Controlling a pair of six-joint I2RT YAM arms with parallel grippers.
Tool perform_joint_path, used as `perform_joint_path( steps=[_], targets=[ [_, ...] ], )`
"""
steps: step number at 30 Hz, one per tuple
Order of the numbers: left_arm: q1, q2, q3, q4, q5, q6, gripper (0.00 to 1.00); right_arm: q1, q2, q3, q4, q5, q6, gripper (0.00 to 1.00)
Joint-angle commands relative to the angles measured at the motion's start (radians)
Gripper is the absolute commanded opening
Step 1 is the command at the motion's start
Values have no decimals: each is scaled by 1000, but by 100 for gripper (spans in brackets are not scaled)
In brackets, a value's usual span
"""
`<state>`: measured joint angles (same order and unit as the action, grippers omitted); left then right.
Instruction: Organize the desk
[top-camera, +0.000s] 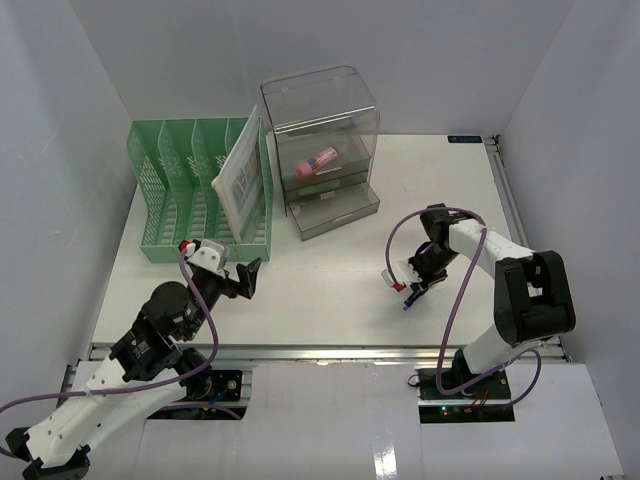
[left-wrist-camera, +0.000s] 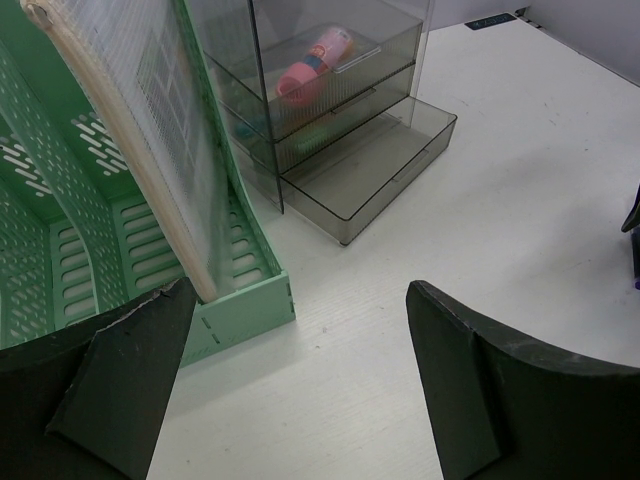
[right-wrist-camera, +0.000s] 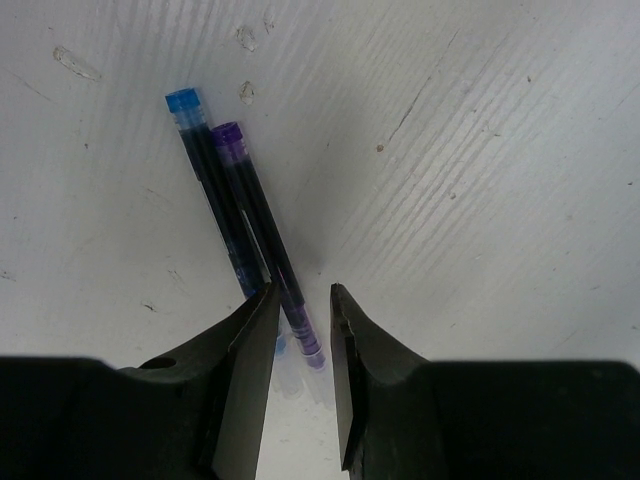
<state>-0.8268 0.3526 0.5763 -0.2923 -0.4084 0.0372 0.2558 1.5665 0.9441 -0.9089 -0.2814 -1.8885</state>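
The white desk (top-camera: 330, 300) carries two pens lying side by side, a purple one (right-wrist-camera: 255, 215) and a blue one (right-wrist-camera: 208, 175). My right gripper (right-wrist-camera: 302, 290) points down over them at the desk's right middle (top-camera: 410, 288). Its jaws stand narrowly apart around the purple pen's lower end, with a gap left on the right side. The blue pen runs under the left finger (right-wrist-camera: 245, 360). My left gripper (left-wrist-camera: 300, 290) is open and empty, high over the desk in front of the green rack (top-camera: 245, 275).
A green mesh file rack (top-camera: 190, 190) at the back left holds a leaning clear folder (top-camera: 240, 185). A clear grey drawer box (top-camera: 320, 120) beside it has a pink item (top-camera: 318, 162) in an upper drawer. Its bottom drawer (top-camera: 335, 212) is pulled out.
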Motion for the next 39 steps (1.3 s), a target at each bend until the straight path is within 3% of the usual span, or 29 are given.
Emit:
perform_joint_path(
  steps=[1,39],
  targets=[
    [3,9,-7,2,-6,6,98,9,10,-8,-2,12,-12,33],
    [3,8,-9,1,-10,6,98,31,80,15,54,43,3,31]
  ],
)
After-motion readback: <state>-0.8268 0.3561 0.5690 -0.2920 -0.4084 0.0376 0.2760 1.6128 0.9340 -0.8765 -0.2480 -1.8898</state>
